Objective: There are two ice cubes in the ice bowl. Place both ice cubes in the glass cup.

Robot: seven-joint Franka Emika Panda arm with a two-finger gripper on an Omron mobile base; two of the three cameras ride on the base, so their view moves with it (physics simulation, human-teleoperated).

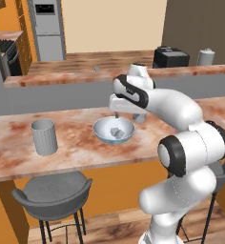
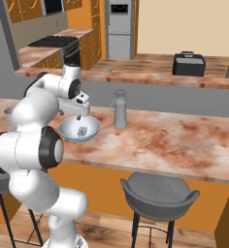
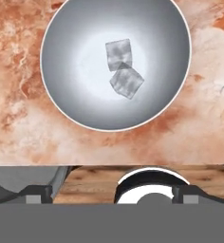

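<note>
first pickup is in hand: the pincer (image 1: 117, 116), spread wide and empty, hangs over the ice bowl (image 3: 66, 95) and must next descend onto one of the two touching ice cubes (image 3: 118, 54).

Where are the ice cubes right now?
Both ice cubes lie touching in the middle of the ice bowl on the counter, right of the glass cup in the left base view.

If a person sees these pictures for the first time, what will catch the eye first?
First, the large white robot arm bending over the marbled reddish counter, its open pincer above the shallow round light-blue bowl. Inside it lie two small pale translucent ice cubes, touching each other. To the bowl's left stands the grey ribbed glass cup, upright.
</note>
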